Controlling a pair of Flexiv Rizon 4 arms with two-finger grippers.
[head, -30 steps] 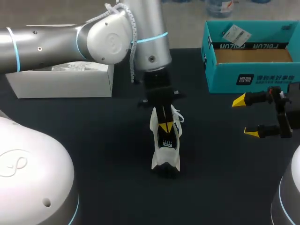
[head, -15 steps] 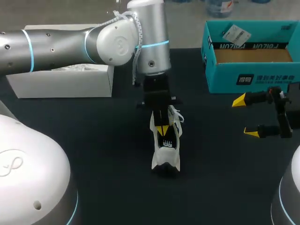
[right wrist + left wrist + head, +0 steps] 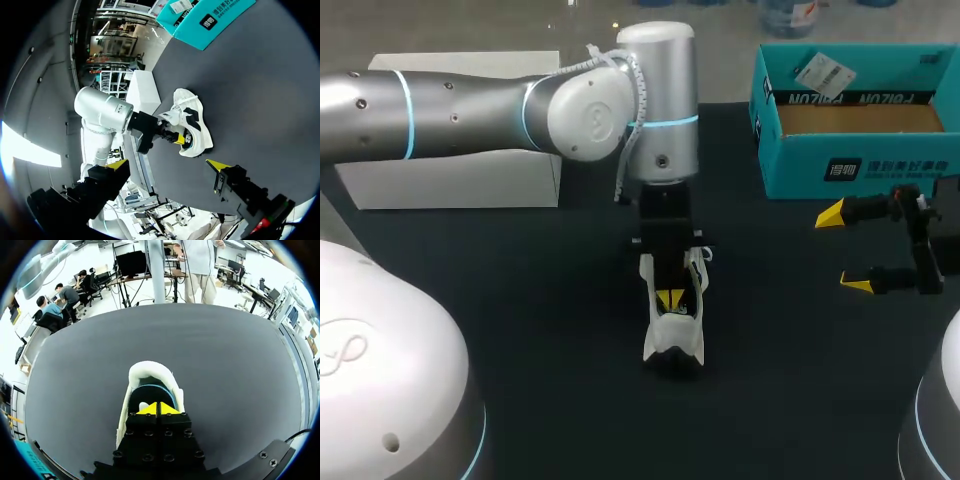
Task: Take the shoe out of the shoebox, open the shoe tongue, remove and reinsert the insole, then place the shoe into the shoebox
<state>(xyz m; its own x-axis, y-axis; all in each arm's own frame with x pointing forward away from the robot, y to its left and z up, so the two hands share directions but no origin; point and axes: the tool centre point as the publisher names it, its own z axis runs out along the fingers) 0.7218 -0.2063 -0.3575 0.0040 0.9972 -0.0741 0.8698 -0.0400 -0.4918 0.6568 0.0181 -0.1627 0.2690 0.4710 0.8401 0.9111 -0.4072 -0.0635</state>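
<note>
Here the left tool (image 3: 158, 408), clenched, sits inside the shoe (image 3: 673, 345); the right tool (image 3: 845, 250) gapes.

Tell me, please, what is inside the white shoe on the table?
The left tool, yellow tips pressed together, sits inside the shoe, over a dark, blue-edged lining. Its body covers the rest, so whether it pinches anything is unseen.

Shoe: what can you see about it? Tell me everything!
The shoe is a white sneaker with black patches and white laces. It seems to sit sole-down in the middle of the black table. Its opening is wide and dark inside. The left end effector has its closed yellow tips inside that opening. Nothing else touches it.
</note>
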